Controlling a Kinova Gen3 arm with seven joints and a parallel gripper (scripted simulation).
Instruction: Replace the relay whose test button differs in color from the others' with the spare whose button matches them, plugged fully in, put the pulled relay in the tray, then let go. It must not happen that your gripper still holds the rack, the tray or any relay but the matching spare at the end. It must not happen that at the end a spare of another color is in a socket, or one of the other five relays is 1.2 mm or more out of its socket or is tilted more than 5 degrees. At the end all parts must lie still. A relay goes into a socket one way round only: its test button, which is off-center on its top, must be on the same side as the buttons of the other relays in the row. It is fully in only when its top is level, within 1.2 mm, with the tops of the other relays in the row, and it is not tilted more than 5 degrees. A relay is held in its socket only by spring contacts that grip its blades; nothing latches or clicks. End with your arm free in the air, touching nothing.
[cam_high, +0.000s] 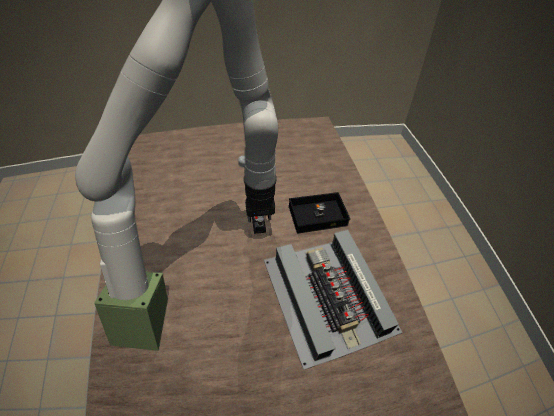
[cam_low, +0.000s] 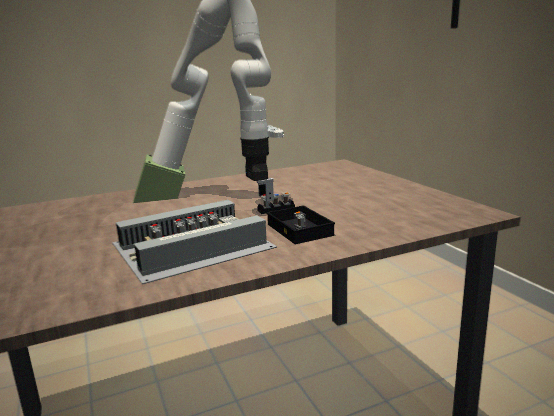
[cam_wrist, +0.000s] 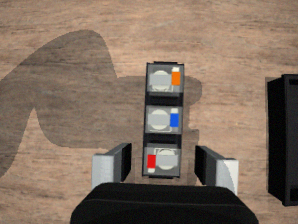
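My gripper (cam_high: 260, 219) (cam_low: 265, 199) (cam_wrist: 163, 158) is open, its fingers on both sides of the red-button spare (cam_wrist: 166, 159) at the near end of a black holder (cam_wrist: 163, 140). That red button is on the left in the wrist view. The blue-button spare (cam_wrist: 160, 120) and orange-button spare (cam_wrist: 160, 80) stand behind it, buttons on the right. An orange-button relay (cam_high: 320, 207) (cam_low: 299, 218) is in the black tray (cam_high: 311, 229) (cam_low: 315, 234) (cam_wrist: 285, 145). Several red-button relays (cam_high: 338, 295) (cam_low: 179, 225) stand in the socket row, with one gap before the end relay (cam_high: 349, 315) (cam_low: 155, 231).
Two tall grey wire ducts (cam_high: 302, 300) (cam_low: 200, 242) flank the relay row on a grey panel (cam_high: 295, 327). Red wires run beside the sockets. The tray lies to the right of the holder in the wrist view. The green arm base (cam_high: 131, 320) (cam_low: 159, 182) stands across the table.
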